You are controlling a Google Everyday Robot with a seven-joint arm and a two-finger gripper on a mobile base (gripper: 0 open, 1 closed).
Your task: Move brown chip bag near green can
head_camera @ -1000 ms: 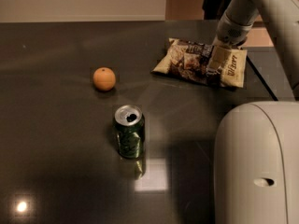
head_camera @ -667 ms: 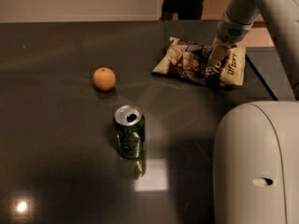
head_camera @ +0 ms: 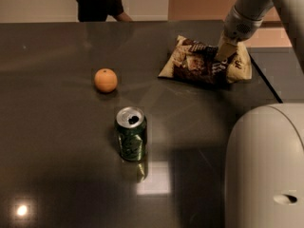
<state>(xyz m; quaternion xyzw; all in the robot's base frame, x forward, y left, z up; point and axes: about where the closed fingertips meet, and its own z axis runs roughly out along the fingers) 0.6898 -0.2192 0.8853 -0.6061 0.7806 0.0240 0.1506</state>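
On the dark surface, a small bright spot of reflected light sits close to the near left corner. Beyond the far edge, left of the middle, stands a person in dark clothes (only the torso and an arm show).

1 round orange fruit lies left of the middle of the surface, apart from everything else. To its right and nearer the front edge stands the green can, upright, its silver top open at the pull-tab hole; a pale patch of glare lies on the surface just beside its base.

The brown chip bag lies flat towards the far right corner, well apart from the can, its cream-yellow end pointing at the right edge. The pincer is down on the right part of the bag, touching it, at the end of a pale grey arm that comes in from the upper right. How far the pincer is open cannot be told, but it has hold of the bag.

A large white rounded part of the robot covers the near right corner.
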